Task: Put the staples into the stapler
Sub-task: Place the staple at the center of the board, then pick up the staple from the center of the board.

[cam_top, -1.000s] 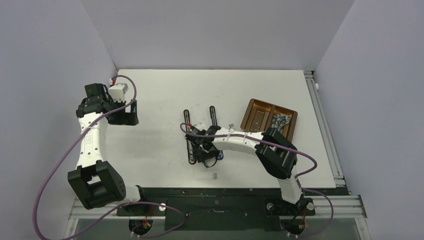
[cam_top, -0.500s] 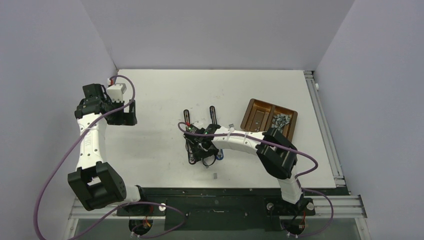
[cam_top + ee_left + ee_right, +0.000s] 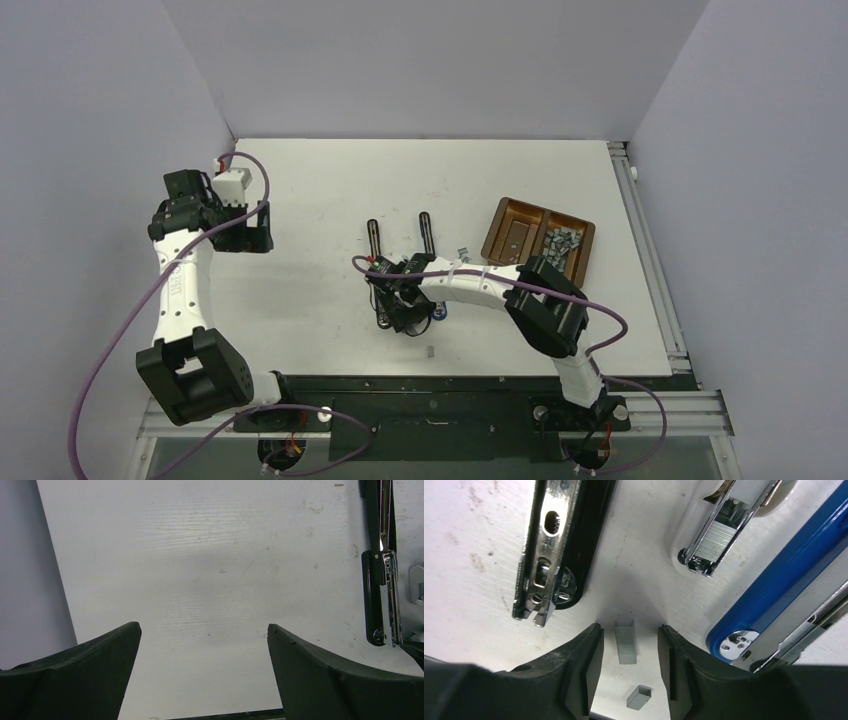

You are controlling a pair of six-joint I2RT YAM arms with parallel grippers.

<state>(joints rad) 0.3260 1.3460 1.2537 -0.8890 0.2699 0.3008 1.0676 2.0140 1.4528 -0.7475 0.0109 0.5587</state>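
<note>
- The right gripper (image 3: 628,632) has crept slightly leftward in the last second. Its jaws now stand partly open on either side of the short silver-grey metal staple strip (image 3: 625,643), not touching it.
- This strip lies flat on the white table (image 3: 469,605), just beside the open black-and-chrome stapler (image 3: 559,545) — a pickup looks near.
- The left gripper (image 3: 204,650) hangs wide open and empty, well apart.

You have no readable text, label, brand or number in any view; the black stapler (image 3: 591,535) and the brown tray (image 3: 498,232) show no legible marking.
</note>
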